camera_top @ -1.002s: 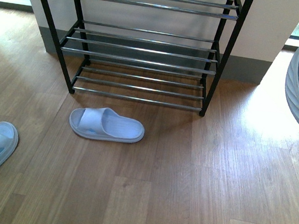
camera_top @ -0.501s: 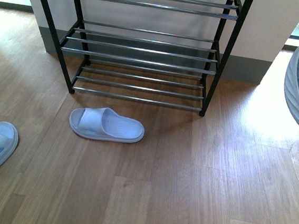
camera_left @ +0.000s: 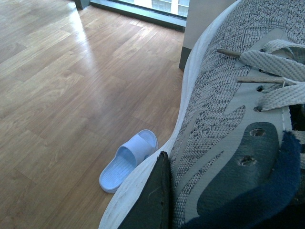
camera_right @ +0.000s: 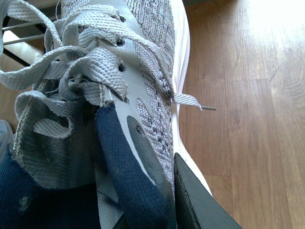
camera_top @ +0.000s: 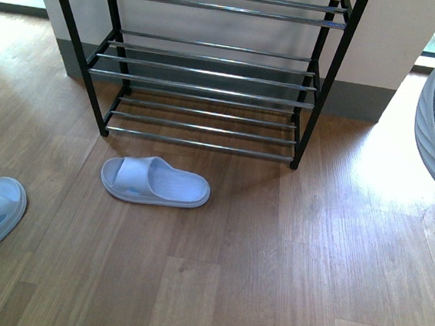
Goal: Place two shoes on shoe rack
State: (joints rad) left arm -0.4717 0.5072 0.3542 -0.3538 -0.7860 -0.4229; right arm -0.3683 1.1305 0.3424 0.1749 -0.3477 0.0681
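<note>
The left gripper point(camera_left: 190, 214) clamps one grey knit sneaker point(camera_left: 214, 95) at its collar, clear of the floor. The right gripper point(camera_right: 157, 214) likewise pinches the second sneaker point(camera_right: 152, 62), right of the shoe rack point(camera_top: 201, 88). Light, soft uppers (laces dangling) probably sag, so the firmer collar looks the safest hold.

No readable text or brand on sneakers point(camera_left: 214, 105), slippers point(camera_top: 154, 181) or shoe rack point(camera_top: 201, 88)
</note>
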